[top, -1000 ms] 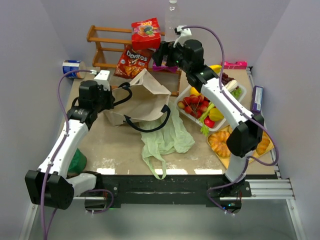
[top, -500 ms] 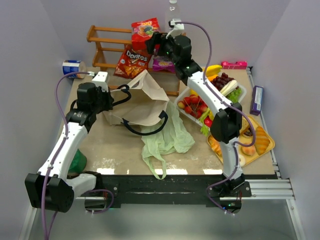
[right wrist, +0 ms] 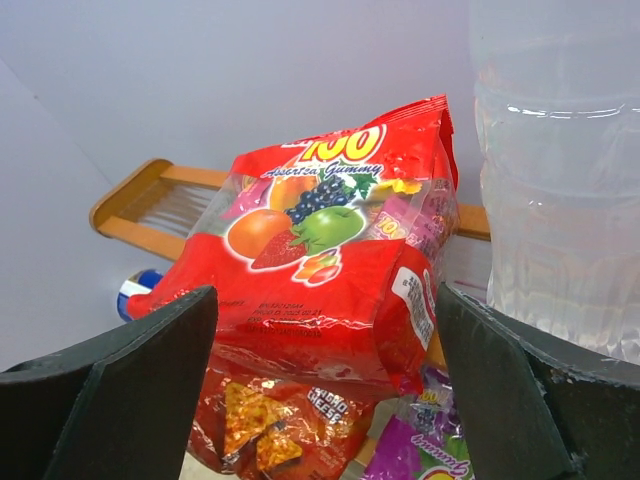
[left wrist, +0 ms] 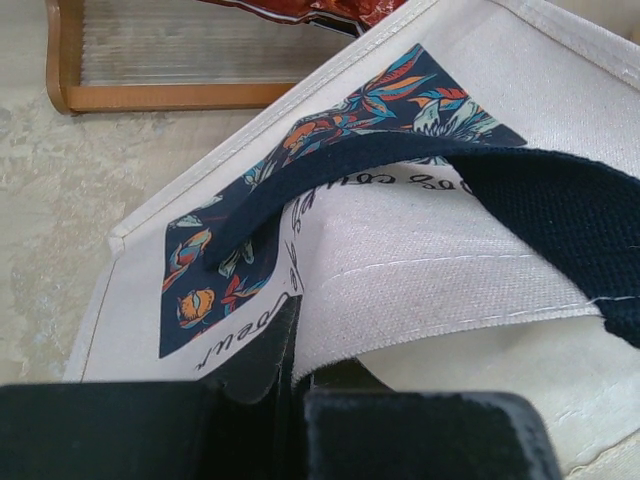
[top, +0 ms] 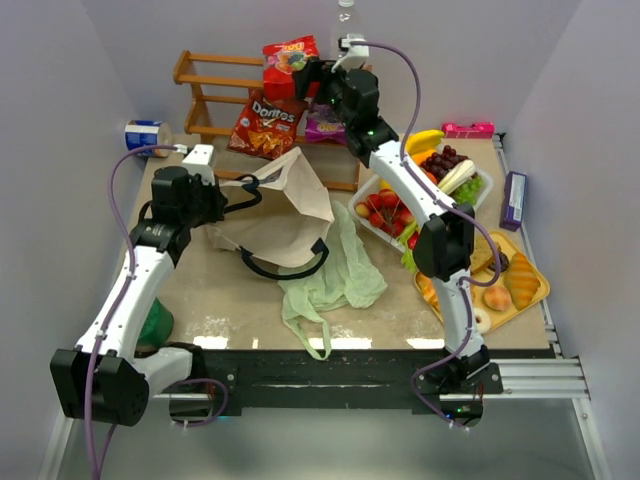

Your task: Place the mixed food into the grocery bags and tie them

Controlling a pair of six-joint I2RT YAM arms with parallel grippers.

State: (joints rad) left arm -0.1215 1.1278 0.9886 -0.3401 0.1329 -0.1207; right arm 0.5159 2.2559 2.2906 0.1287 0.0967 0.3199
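The right hand [right wrist: 325,340] lines up on the red gummy packet [right wrist: 320,260], with the tote [top: 285,205] held ready.
The packet stands on the wooden rack [top: 215,59] at the bench's [top: 220,295] back, beside the water bottle [right wrist: 560,180]. The right hand gapes wide facing it, gripping nothing. The left hand [left wrist: 298,420] is pinched tight on the tote's rim. Packing step, I'd say: next, close on the packet and carry it to the tote.

From my view the tote [top: 290,200] sits mid-tabletop [top: 230,300], plastic bag [top: 335,280] just in front of it, snack packets [top: 290,65] on the rack [top: 205,95] behind, food trays [top: 543,270] off right.
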